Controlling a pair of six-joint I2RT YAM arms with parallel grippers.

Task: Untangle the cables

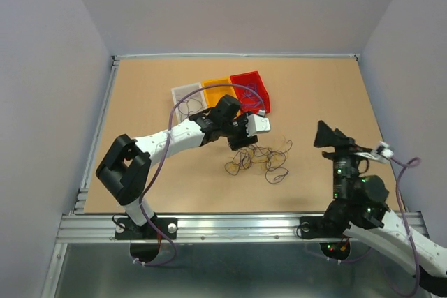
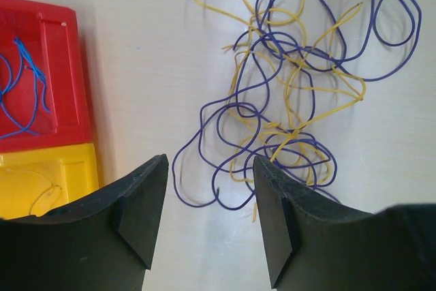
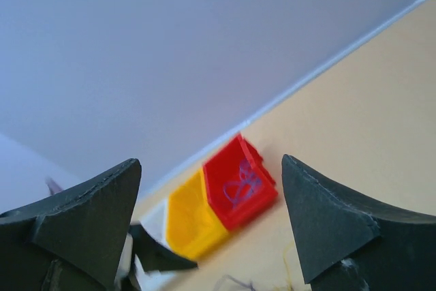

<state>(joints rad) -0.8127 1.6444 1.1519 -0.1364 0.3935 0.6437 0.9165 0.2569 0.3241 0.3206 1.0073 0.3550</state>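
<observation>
Overhead wide; wrist views share red bin (image 3: pixel 251 206).

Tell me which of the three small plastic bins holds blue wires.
The red plastic bin, at the row's right end from above. The yellow bin beside it holds a yellow wire, the white one dark wires.

cables (image 1: pixel 260 158) on table (image 1: pixel 335 95) | bins (image 1: pixel 215 87) behind them | left claw (image 2: pixel 210 161) at cables' left edge

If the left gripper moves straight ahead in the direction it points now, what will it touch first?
Probably the nearest purple loop of the cables, lying just ahead of the open left gripper; the depth is unclear.
</observation>
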